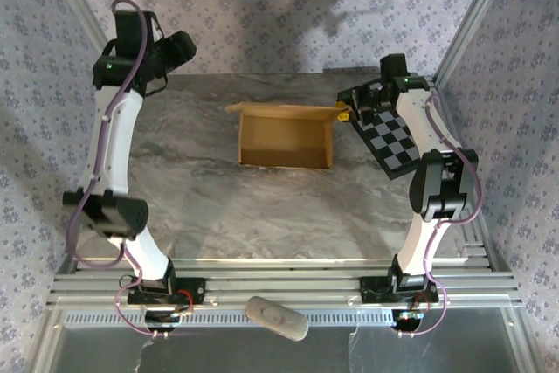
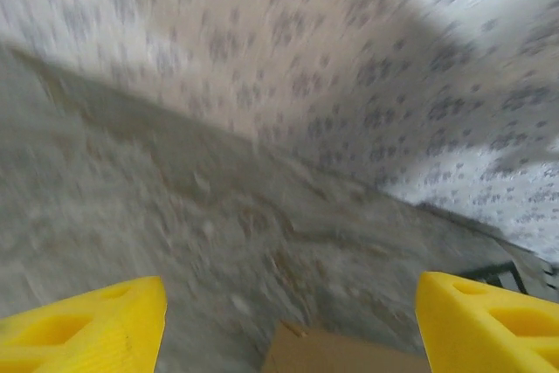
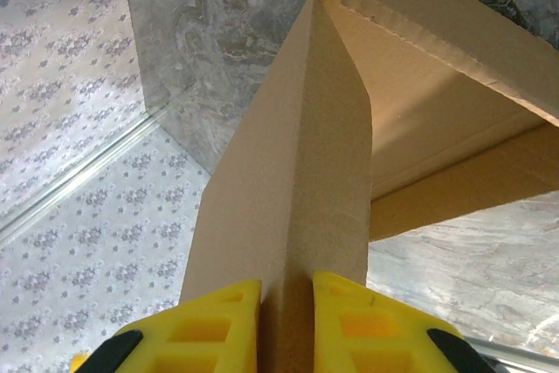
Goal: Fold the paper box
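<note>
1. Top external view: the paper box (image 1: 286,137) lies open on the tabletop (image 1: 218,207). It is just to the left of the right tool (image 1: 347,114), which meets its right-hand edge. The checkerboard panel (image 1: 395,141) lies beneath that arm. The left tool (image 1: 179,46) hangs well apart from the box, up over the far left of the tabletop. Only one tool is on the box and nothing braces the opposite wall. A push on the flap would therefore likely slide the light box sideways rather than crease it.

2. Left wrist view: the picture is blurred. The left tool's fingers (image 2: 83,325) are spread wide with nothing between them. A corner of the paper box (image 2: 336,355) shows low between them, below the tool. If this tool descends fast or off-line, a finger could land on a wall edge and crush it. It could also knock the box out of line with the other tool.

3. Right wrist view: the right tool (image 3: 286,303) is clamped tight on the side flap (image 3: 288,172), with cardboard pinched between its pads. The flap runs straight ahead of the tool to the box body (image 3: 437,128). The hold is only on the flap's outer edge. The cardboard could slip free, buckle away from its crease, or tear near the corner. An upward pull could lift the whole box.
</note>
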Available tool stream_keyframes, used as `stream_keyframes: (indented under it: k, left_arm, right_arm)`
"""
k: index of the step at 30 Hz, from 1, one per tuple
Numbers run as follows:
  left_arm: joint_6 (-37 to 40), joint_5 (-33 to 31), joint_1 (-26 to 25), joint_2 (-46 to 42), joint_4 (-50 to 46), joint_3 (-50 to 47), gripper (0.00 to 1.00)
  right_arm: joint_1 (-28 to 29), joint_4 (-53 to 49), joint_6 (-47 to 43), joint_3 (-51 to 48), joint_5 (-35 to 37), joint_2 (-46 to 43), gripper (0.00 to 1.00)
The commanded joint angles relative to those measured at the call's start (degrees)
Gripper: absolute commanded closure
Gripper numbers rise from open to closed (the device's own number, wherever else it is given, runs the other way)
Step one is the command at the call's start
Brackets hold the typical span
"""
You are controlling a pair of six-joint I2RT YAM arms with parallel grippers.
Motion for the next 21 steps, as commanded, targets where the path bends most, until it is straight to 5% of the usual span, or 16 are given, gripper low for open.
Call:
stream_keyframes:
  k: [1, 11, 21]
  left_arm:
    - [-9.4, 15.6, 0.2, 7.2, -11.5, 2.8, 0.26]
    - [-23.2, 23.7, -4.7, 6.8, 0.6, -9.6, 0.31]
    - [-25.7, 23.6, -7.1, 6.1, 2.7, -13.0, 0.38]
  right_arm:
    - [-0.4, -3.6, -4.6, 2.4, -2.1, 0.6, 1.00]
    - [0.5, -2.2, -3.8, 3.6, -1.0, 2.4, 1.00]
    - [0.7, -1.6, -3.8, 3.8, -0.3, 3.9, 1.00]
